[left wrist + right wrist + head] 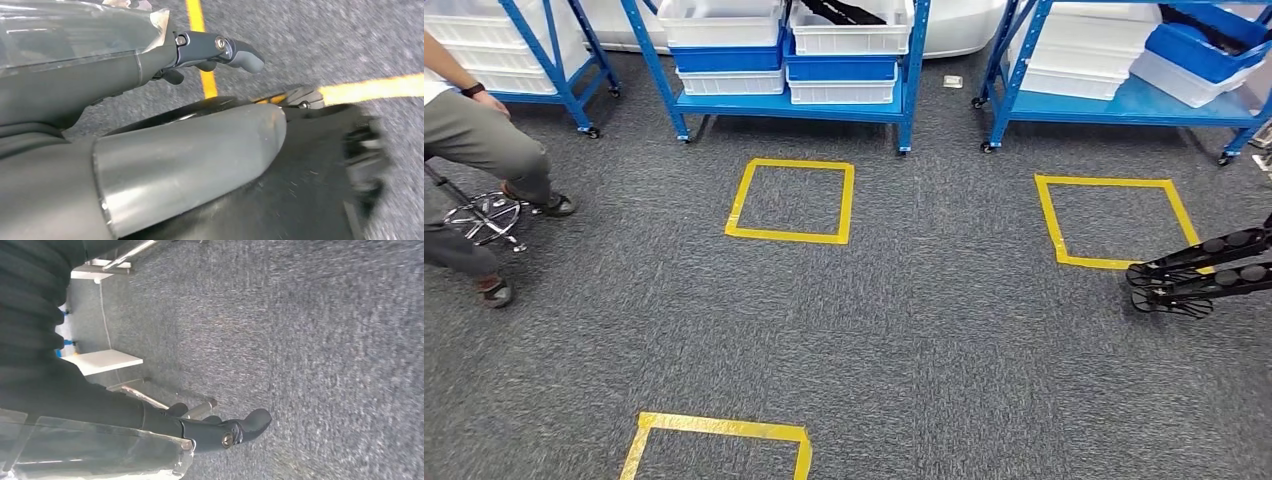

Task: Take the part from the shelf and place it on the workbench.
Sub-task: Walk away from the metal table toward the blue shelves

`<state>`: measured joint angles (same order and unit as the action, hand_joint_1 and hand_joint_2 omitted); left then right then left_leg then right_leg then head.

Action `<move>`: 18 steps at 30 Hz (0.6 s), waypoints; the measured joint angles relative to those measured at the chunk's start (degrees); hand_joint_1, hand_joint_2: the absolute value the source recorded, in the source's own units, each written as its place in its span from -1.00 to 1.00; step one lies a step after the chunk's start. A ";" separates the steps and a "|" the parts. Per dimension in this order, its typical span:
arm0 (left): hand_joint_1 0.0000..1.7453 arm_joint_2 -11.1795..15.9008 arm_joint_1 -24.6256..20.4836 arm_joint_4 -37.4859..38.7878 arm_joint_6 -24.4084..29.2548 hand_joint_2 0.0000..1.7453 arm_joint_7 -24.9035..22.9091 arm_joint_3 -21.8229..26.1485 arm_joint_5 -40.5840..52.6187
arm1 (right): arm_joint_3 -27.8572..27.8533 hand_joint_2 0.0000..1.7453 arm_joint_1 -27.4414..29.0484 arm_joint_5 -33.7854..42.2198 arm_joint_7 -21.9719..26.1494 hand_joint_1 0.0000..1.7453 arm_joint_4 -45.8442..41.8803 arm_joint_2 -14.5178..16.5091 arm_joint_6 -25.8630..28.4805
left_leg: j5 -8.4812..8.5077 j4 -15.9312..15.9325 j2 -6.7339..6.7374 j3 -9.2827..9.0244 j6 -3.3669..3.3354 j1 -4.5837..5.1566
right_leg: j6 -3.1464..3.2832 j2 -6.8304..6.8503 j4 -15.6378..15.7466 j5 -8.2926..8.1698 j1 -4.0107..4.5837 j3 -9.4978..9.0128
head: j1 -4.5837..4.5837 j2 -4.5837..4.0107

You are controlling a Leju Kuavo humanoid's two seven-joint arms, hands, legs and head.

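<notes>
Shelf ahead; right hand hanging empty.

So the right hand is hanging low over the grey carpet, fingers slightly curled and apart, nothing in them. Left hand is also down near the carpet, fingers loosely bent with nothing held, right above a yellow tape line. In the left wrist view a thick grey limb section sits just beside the hand, close to the carpet too.
</notes>
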<state>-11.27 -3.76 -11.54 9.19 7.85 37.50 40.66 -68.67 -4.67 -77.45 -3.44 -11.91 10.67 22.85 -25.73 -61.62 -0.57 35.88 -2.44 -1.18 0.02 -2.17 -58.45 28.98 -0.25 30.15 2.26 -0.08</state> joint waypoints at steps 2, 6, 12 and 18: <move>-1.00 -0.02 -0.03 0.01 0.05 -1.00 -0.01 -0.01 0.00 | 0.00 1.00 -0.05 -0.01 0.00 -1.00 0.00 0.17 0.09 | -0.16 1.74 -0.26 -0.70 -0.23 0.56 | -0.52 -0.23 0.13 0.28 0.07 0.21 | 0.02 0.01; -1.00 -0.18 0.02 0.00 0.07 -1.00 -0.01 0.01 -0.01 | -0.02 1.00 -0.04 -0.01 0.01 -1.00 0.00 0.22 0.19 | 0.01 3.91 0.04 -2.61 -0.60 0.69 | -1.39 0.64 -2.80 1.98 0.00 1.31 | -0.09 0.00; -1.00 -0.23 0.05 0.02 0.10 -1.00 0.00 0.01 -0.01 | -0.03 1.00 0.15 0.03 0.05 -1.00 0.00 0.07 0.21 | -1.26 4.36 0.59 -4.59 -0.90 0.90 | -2.26 1.50 -12.59 3.51 -0.25 8.35 | 0.32 -0.01; -1.00 -0.44 -0.09 0.02 0.25 -1.00 0.00 0.01 0.07 | -0.04 1.00 0.14 0.12 0.26 -1.00 0.00 -0.09 0.21 | -3.18 4.34 0.70 -6.28 0.39 1.46 | -1.26 2.11 1.21 -2.79 0.54 2.28 | 0.30 0.00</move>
<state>-11.71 -3.85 -11.52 9.43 7.85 37.51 40.73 -68.72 -4.52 -77.33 -3.18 -11.91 10.58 23.06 -28.91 -57.28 0.13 29.59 -2.04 0.29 -1.23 -0.06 -57.24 26.19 0.29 32.42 2.55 -0.08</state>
